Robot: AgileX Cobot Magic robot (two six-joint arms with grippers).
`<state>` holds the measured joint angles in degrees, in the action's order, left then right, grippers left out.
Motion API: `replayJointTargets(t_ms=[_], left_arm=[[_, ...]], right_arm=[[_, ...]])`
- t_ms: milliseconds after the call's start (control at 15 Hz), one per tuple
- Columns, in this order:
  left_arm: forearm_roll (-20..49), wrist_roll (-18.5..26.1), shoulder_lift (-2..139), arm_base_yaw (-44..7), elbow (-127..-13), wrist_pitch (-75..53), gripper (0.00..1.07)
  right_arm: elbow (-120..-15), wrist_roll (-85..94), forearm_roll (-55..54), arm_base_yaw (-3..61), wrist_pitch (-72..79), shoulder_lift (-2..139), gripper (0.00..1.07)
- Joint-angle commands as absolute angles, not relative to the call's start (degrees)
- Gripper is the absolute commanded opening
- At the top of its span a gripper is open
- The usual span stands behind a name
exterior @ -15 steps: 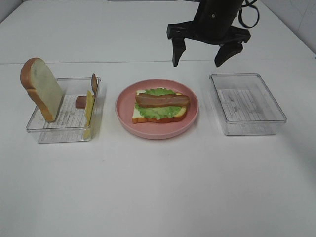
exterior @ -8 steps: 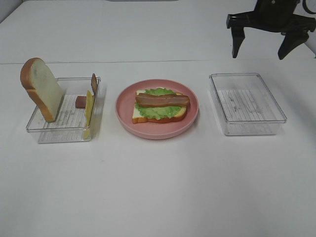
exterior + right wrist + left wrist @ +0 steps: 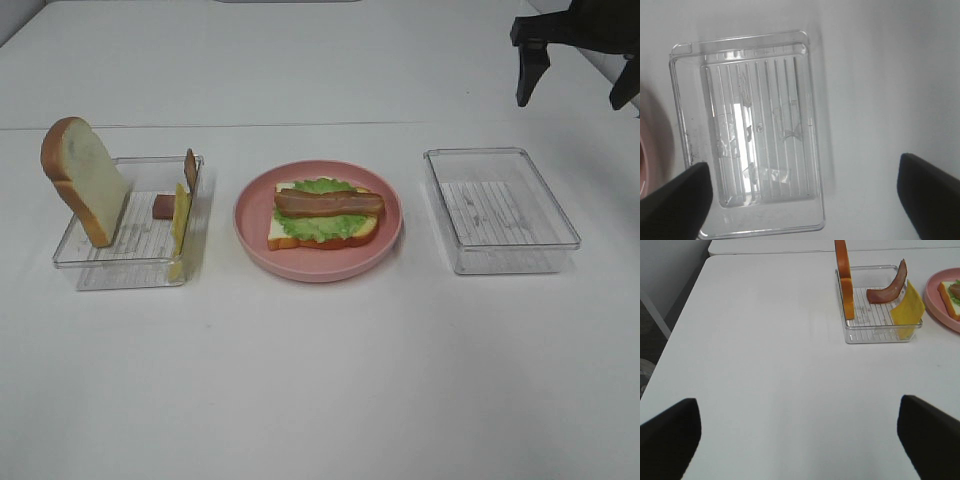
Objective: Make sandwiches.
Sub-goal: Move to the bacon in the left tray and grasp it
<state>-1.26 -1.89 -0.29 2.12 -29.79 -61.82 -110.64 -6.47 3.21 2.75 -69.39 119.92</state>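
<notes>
On the pink plate (image 3: 250, 235) lies an open sandwich (image 3: 322, 214): a white bread slice, green lettuce and a reddish-brown meat strip (image 3: 330, 203) on top. In the left clear tray (image 3: 100, 262) a bread slice (image 3: 84, 180) leans upright, with a yellow cheese square (image 3: 180, 222) and a meat strip (image 3: 190, 168) against the right wall; they also show in the left wrist view: bread (image 3: 842, 275), meat (image 3: 888, 287), cheese (image 3: 908, 304). My right gripper (image 3: 578, 68) is open and empty, high at the far right. My left gripper (image 3: 800, 432) is open, empty, out of the exterior view.
An empty clear tray (image 3: 500, 208) stands right of the plate and shows below my right gripper in the right wrist view (image 3: 747, 140). The white table (image 3: 320, 380) has a seam line across the back. The table's left edge (image 3: 685, 315) shows in the left wrist view.
My right gripper has moved to the right and away from the plate, from above the plate's far side to the far right edge of the view. Nothing else has moved.
</notes>
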Motion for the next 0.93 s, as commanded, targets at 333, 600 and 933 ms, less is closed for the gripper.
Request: replayJointTargets(t_ms=[333,600,933], left_arm=[[-1.72,-1.72,-1.15,1.95,-29.62,-61.59,1.02],[-1.60,-1.78,-1.15,1.95,-29.62,-61.59,1.02],[-1.60,-1.78,-1.15,1.95,-29.62,-61.59,1.02]], right_arm=[[-71.91,-5.84,0.46,2.58,-75.46,88.01,0.96],[-53.92,-5.96,-0.63,2.58,-74.48,65.60,0.96],[-38.22,-6.02,-2.58,2.58,-74.31,32.20,0.96]])
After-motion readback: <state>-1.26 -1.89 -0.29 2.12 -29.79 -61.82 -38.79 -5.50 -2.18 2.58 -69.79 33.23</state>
